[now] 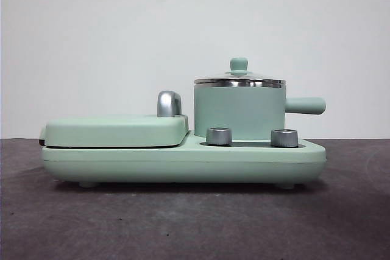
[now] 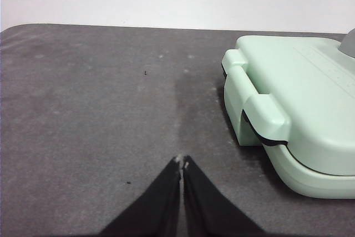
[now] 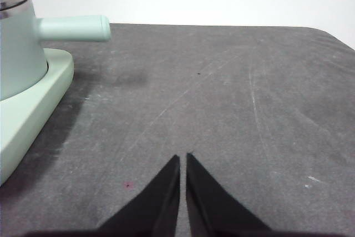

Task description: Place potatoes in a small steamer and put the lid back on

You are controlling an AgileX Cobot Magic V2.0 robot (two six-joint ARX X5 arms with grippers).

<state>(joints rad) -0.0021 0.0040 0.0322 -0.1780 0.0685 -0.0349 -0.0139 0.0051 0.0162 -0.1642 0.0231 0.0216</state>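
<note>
Both grippers sit pinched closed, holding nothing, over the dark table (image 2: 83,109): left gripper (image 2: 182,162) near the flat griddle (image 2: 294,104), right gripper (image 3: 183,159) off to the side of the small steamer (image 1: 239,112). The lid (image 1: 239,79) sits on the steamer, on the mint cooker base (image 1: 183,162). Can't spot any potato.

Seated on base unit (image 1: 183,162), at right: small steamer (image 1: 239,111), lid (image 1: 239,78) on top (handle pointing right); griddle (image 1: 116,131) at left, two dials (image 1: 219,136) before steamer.
</note>
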